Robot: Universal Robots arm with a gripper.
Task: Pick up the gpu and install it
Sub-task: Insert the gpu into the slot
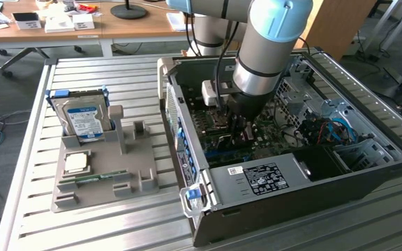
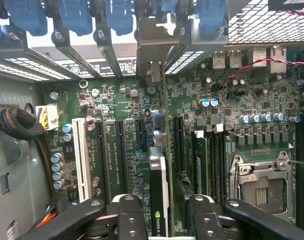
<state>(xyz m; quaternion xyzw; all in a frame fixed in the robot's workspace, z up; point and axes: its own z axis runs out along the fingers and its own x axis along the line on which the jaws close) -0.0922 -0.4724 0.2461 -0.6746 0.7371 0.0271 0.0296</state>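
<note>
gpu (image 2: 158, 185) standing edge-on in the motherboard (image 2: 117, 115) slot, bracket meeting the rear opening; jaws sitting apart, straddling it ungripped.

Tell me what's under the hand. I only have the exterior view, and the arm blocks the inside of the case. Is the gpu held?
Observer: No. In the wrist view the hand is open, its fingers clear on either side of the gpu.
Operator: Where does the card sit?
Observer: Upright on its edge in a slot of the motherboard.
Operator: And its bracket?
Observer: The silver bracket stands at the case's rear wall, between the blue slot clips.
</note>
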